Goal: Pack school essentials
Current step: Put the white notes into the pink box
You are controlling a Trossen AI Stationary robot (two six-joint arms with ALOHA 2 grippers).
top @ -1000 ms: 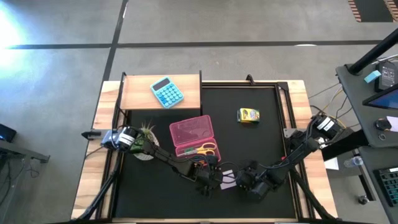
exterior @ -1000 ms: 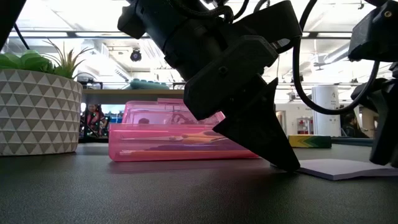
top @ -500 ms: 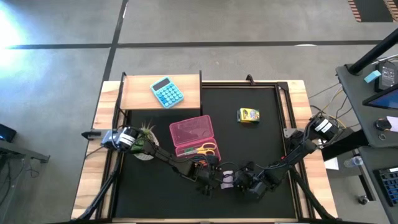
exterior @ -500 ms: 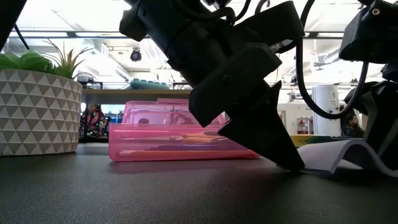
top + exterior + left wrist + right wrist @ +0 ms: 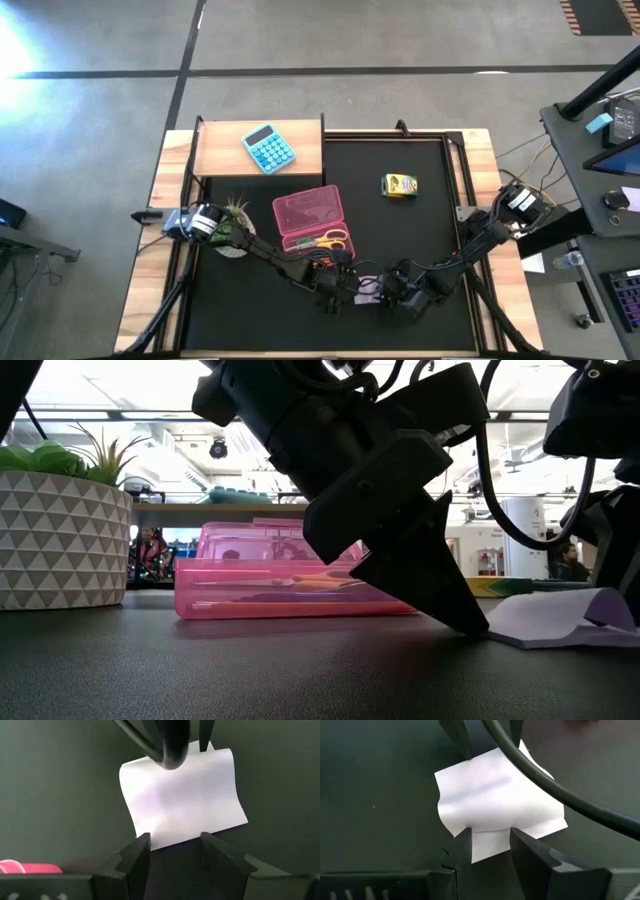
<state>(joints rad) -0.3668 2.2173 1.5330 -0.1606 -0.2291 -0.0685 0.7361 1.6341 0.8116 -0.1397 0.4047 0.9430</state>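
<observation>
The white square note pad (image 5: 366, 288) lies flat on the black mat between my two grippers. My left gripper (image 5: 172, 845) stands open at the pad's left edge. My right gripper (image 5: 489, 840) is open at the pad's right edge. The pad's top sheets (image 5: 590, 605) curl up on the right. The open pink case (image 5: 310, 215) holds the yellow-handled scissors (image 5: 331, 240) and lies just beyond the left gripper. The yellow crayon box (image 5: 399, 185) sits on the mat farther back. Pencils and pens are not clearly visible. My left gripper's two open fingertips (image 5: 142, 840) stand against the pad's left edge (image 5: 172, 839), slanting down from the table's left, tips on the mat (image 5: 470, 625). My right gripper's open fingertips (image 5: 465, 837) rest on the pad's right edge (image 5: 490, 847), slanting down from the right. Paper shows between them, bowed upward (image 5: 495, 790).
A light-blue calculator (image 5: 268, 148) lies on the wooden shelf at the far left. The potted plant (image 5: 235, 215) stands at the mat's left edge, by the left arm. The mat's wooden frame (image 5: 480, 170) rings the work area. Open mat lies near the far right.
My right gripper slid toward the table's left, against the pad and toward the left gripper. The pad lay flat, then its right side arched up off the mat and has settled into a lower curl. The pad's left edge stayed at the left gripper's tips.
</observation>
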